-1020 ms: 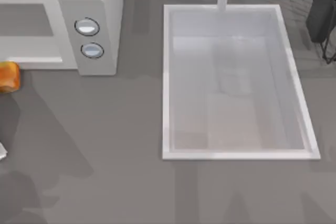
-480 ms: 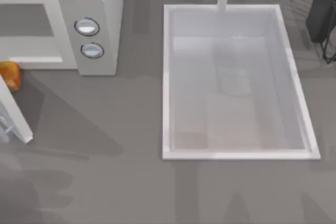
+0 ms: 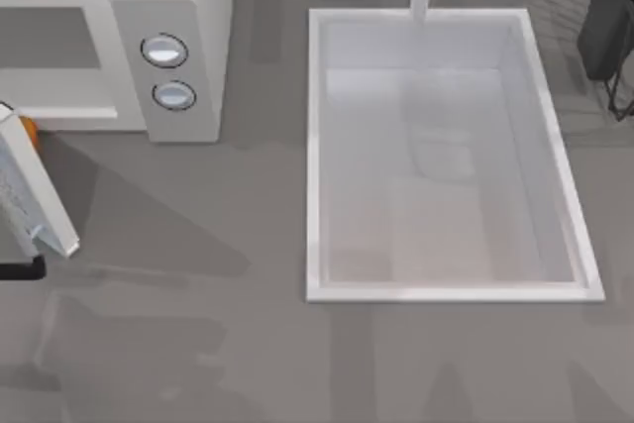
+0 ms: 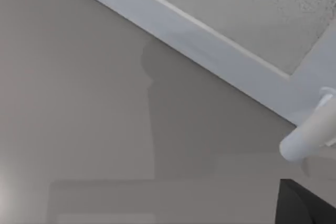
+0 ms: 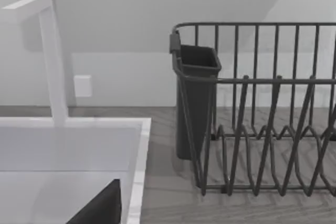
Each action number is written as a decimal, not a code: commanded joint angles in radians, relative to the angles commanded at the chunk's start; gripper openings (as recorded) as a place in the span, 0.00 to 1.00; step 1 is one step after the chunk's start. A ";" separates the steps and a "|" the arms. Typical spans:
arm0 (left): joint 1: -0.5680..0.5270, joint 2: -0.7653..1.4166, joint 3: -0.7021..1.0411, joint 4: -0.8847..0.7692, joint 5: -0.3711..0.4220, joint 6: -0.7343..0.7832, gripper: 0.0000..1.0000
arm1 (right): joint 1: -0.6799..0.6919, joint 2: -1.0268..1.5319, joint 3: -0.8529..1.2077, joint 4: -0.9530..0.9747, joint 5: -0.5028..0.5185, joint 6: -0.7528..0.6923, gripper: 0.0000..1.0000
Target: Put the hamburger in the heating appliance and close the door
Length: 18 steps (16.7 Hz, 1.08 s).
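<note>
Beside the heating appliance (image 3: 168,47), at its front left, we see the door (image 3: 35,195) swung partly open, the hamburger (image 3: 30,129) peeking behind it; we cannot tell either gripper's state.

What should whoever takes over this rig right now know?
Left gripper: at the table's left edge, by the outer end of the door, near its handle.
Right gripper: parked by the sink.
Burger: at the front of the microwave, mostly hidden behind the door; whether it is inside is unclear.
Door: ajar, at an angle.
Left to do: push the door shut.
</note>
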 joint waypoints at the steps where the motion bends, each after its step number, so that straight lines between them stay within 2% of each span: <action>1: -0.043 -0.014 -0.008 0.001 -0.030 -0.032 0.00 | 0.000 0.000 0.000 0.000 0.000 0.000 1.00; 5: -0.148 -0.049 -0.029 0.004 -0.102 -0.112 0.00 | 0.000 0.000 0.000 0.000 0.000 0.000 1.00; 11: -0.148 -0.030 -0.017 0.010 -0.101 -0.113 0.00 | 0.000 0.000 0.000 0.000 0.000 0.000 1.00; 18: -0.154 0.242 0.141 0.121 -0.103 -0.114 0.00 | 0.000 0.000 0.000 0.000 0.000 0.000 1.00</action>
